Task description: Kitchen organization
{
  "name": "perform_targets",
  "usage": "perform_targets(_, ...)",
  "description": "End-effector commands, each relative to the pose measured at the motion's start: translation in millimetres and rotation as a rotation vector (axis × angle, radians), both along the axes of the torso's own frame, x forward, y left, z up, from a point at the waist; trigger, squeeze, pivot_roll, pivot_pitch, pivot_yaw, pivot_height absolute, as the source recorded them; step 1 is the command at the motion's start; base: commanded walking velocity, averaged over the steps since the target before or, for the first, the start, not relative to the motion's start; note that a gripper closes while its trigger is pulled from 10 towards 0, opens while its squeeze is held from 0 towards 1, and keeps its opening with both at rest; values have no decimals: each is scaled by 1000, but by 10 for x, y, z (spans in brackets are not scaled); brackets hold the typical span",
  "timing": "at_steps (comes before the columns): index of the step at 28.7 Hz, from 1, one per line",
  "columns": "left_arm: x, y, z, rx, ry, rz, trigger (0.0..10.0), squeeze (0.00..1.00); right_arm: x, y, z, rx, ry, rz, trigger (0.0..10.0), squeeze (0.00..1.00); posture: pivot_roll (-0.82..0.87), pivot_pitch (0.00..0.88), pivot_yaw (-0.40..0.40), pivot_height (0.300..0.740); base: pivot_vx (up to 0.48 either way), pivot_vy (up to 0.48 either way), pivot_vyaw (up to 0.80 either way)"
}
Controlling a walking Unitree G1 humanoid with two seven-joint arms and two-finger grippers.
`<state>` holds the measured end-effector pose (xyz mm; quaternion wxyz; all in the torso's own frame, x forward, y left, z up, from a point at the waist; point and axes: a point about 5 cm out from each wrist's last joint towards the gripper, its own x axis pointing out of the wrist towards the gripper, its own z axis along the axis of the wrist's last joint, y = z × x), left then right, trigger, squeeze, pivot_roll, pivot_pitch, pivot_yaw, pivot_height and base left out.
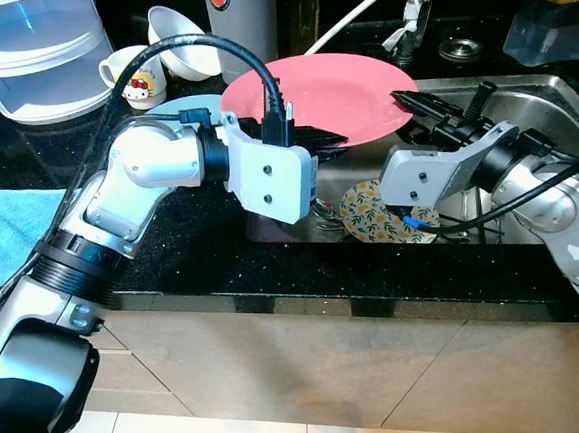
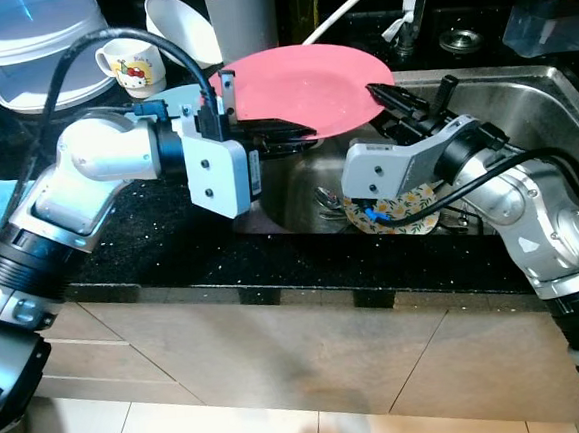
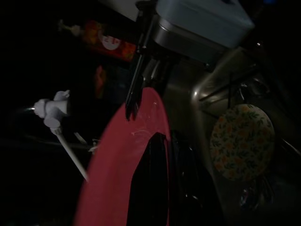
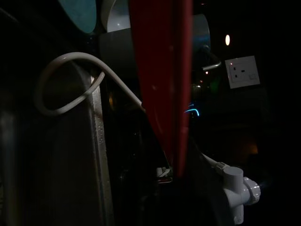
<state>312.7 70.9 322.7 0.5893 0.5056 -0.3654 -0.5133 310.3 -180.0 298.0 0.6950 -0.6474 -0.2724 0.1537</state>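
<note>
Over the steel sink (image 1: 561, 95), I hold a pink plate (image 1: 335, 93) between both arms: my left gripper (image 1: 314, 139) has its black fingers pinched on the plate's near-left rim, one finger lying across the top face, while my right gripper (image 1: 423, 108) meets the opposite edge. From these views I cannot tell whether the right fingers are actually clamped on the rim or only set against it.

The plate hangs roughly level above the basin, where a floral-patterned dish (image 1: 375, 215) lies at the bottom with some cutlery beside it. On the dark counter (image 1: 186, 240) behind sit a cartoon mug (image 1: 136, 76), a white bowl (image 1: 180, 30) and a stack of clear plastic drawers (image 1: 31, 51); a blue cloth (image 1: 5, 229) lies at my left.

The risks, as I judge them: a rim pinch on a smooth, possibly wet plate is shallow, so any uneven pull between the two arms could twist it free and drop it onto the floral dish below, chipping both. If the right gripper lets go before the left has the weight squarely, the plate may tip down at its far side. The white faucet hose (image 1: 364, 10) arcs close behind and could snag a lifting edge.
</note>
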Motion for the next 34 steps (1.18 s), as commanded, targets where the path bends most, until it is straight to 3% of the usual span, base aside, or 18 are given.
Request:
perform_targets(1, -112, -138, -28, 23, -27, -100, 10000, 0, -5, 96, 10, -6, -7, 46, 0, 0, 32, 115, 57, 740, 0, 0, 0)
perform_targets(10, -100, -139, -27, 23, -27, -90, 10000, 0, 9, 71, -70, -48, 28, 43, 0, 0, 33, 118, 57, 740, 0, 0, 0)
perform_targets(11, -110, -144, -24, 20, -32, -100, 10000, 1000, 12, 69, -73, -49, 29, 41, 0, 0, 33, 118, 57, 740, 0, 0, 0)
perform_targets(16, -113, -144, -31, 21, -26, -105, 10000, 1000, 21, 64, -76, -50, 29, 34, 0, 0, 33, 118, 57, 740, 0, 0, 0)
perform_targets(17, -107, -144, -22, 4, -31, -96, 10000, 1000, 27, 61, -77, -50, 29, 28, 10000, 0, 33, 118, 57, 740, 0, 0, 0)
perform_targets(18, -112, -129, -19, 7, -5, -95, 10000, 0, 40, 47, -89, -50, 34, 16, 10000, 0, 32, 118, 55, 740, 0, 0, 0)
perform_targets(24, -128, -75, -38, 37, 43, -97, 10000, 0, 91, -20, -134, -40, 52, -27, 10000, 0, 35, 113, 54, 740, 0, 0, 0)
perform_targets(25, -127, -13, -152, 118, 69, -84, 10000, 0, 155, -111, -166, -27, 68, -88, 10000, 0, 35, 109, 54, 740, 0, 0, 0)
perform_targets(28, -128, 49, -267, 190, 102, -72, 10000, 0, 223, -215, -186, -17, 78, -159, 10000, 0, 34, 109, 54, 740, 0, 0, 0)
perform_targets(30, -128, 69, -303, 208, 114, -67, 10000, 0, 253, -265, -197, -18, 82, -192, 10000, 0, 33, 107, 51, 740, 0, 0, 0)
perform_targets(34, -114, 87, -264, 155, 153, -40, 10000, 0, 328, -415, -300, -14, 132, -268, 10000, 0, 34, 104, 47, 740, 0, 0, 0)
